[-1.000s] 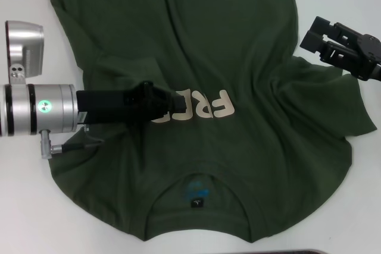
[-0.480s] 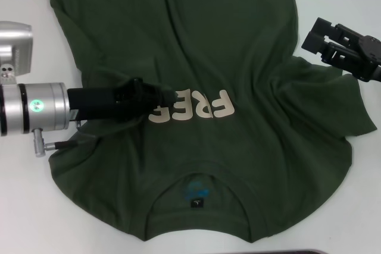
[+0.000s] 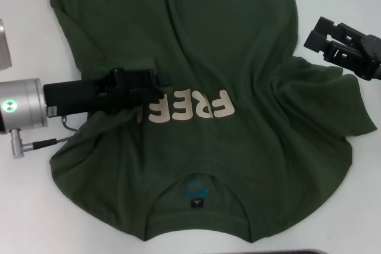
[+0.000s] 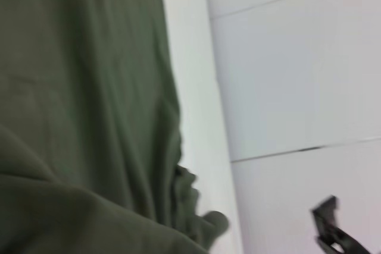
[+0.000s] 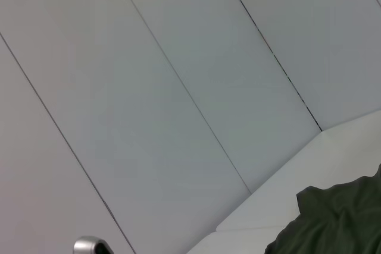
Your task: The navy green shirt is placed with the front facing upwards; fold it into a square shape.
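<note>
Two grippers are in view: the left gripper (image 3: 159, 84) lies low over the dark olive green shirt (image 3: 238, 57), just beside its cream letters (image 3: 190, 106), and I cannot tell its finger state. The shirt is spread over the white table (image 3: 24, 218), collar nearest the robot. The right gripper (image 3: 318, 34) hovers released beside the shirt's right edge.

One legend is legible: cream block letters "FREE" (image 3: 190, 107) printed on the chest of the large dark olive-green cotton T-shirt (image 3: 238, 147), reading upside down in the head view. Below the lettering, inside the collar, the blue print (image 3: 196, 191) and small black tag (image 3: 196, 204) are illegible.
</note>
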Action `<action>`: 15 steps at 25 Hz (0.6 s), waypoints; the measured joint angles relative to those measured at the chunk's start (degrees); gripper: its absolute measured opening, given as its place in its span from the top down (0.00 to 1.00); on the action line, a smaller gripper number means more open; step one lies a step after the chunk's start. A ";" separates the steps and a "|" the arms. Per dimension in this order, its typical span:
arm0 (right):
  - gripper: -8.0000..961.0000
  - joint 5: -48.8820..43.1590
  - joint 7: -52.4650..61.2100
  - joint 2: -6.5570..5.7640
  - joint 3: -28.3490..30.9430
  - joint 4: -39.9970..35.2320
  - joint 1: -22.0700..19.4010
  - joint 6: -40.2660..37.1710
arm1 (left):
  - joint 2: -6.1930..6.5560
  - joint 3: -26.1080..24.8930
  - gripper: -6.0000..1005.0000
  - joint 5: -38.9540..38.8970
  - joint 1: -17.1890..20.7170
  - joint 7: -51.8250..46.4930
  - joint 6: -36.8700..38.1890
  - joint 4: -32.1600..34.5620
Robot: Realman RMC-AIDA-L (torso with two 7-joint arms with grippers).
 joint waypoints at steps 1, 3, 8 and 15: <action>0.06 0.06 0.01 -0.01 0.00 0.00 0.08 0.02 | 0.22 -0.03 0.65 -0.43 0.06 0.00 1.03 0.00; 0.06 0.28 0.02 -0.01 0.01 0.00 0.20 0.05 | 0.62 -0.05 0.59 -0.73 0.04 -0.19 2.83 0.00; 0.06 0.55 0.05 -0.10 0.01 0.00 0.38 0.16 | 0.98 0.23 0.43 -0.64 -0.14 -0.99 6.08 -0.06; 0.06 0.60 0.05 -0.10 0.01 0.00 0.49 0.30 | 1.52 -0.03 0.22 -0.86 -0.08 -0.49 6.18 0.05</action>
